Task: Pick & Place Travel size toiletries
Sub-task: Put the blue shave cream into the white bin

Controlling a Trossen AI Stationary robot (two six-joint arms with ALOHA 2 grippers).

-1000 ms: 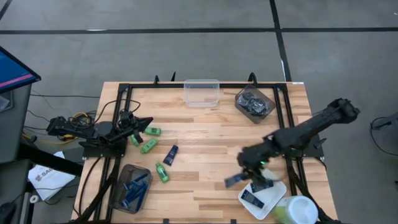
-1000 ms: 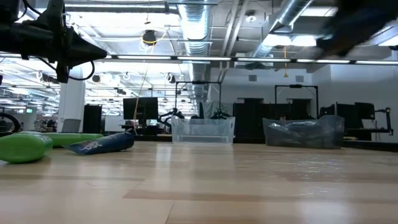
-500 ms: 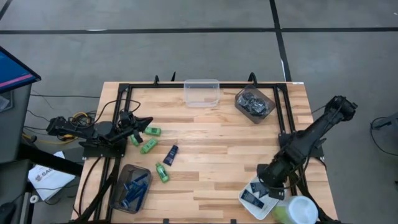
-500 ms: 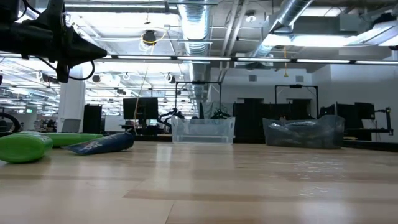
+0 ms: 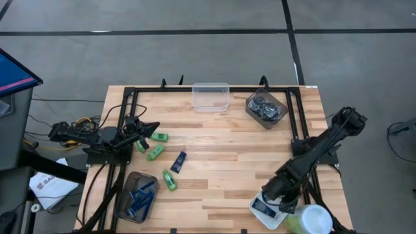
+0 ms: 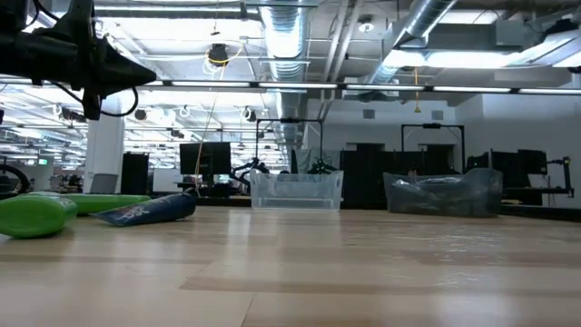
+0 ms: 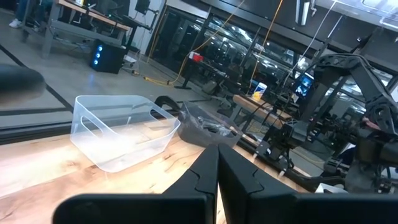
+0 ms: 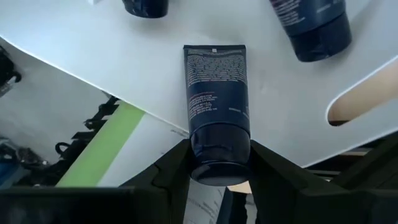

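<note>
My right gripper [image 5: 273, 193] hangs over the white tub [image 5: 286, 209] at the table's near right corner, shut on a flat dark navy tube [image 8: 217, 93]. Two more navy tubes [image 8: 310, 25] lie in that tub. My left gripper [image 5: 141, 134] waits shut above the table's left side. Close to it lie four green mini bottles [image 5: 155, 153], with another navy tube [image 5: 178, 162] a little farther right, all flat on the wood. Blue razors fill the grey-brown tub [image 5: 135, 196]. Greyish discs sit in the dark tub [image 5: 266, 107]. My right gripper pinches the navy tube by its round cap end [image 8: 219, 163] between the two fingers [image 8: 176, 165]. The fingers come from above, pointing down, and lie along the tube. The tube's flat crimped end [image 8: 214, 50] points away into the white tub; whether it touches the tub floor, I cannot tell.
A clear tub [image 5: 210, 96] stands at the far edge's middle. A green and white round thing [image 5: 311, 220] sits just right of the white tub. A black frame [image 5: 130, 97] rims the table. The middle of the wood is bare.
My right gripper has carried the navy tube from the table's near middle toward the near right corner and brought it over the white tub, staying shut on it. The left arm has kept still.
</note>
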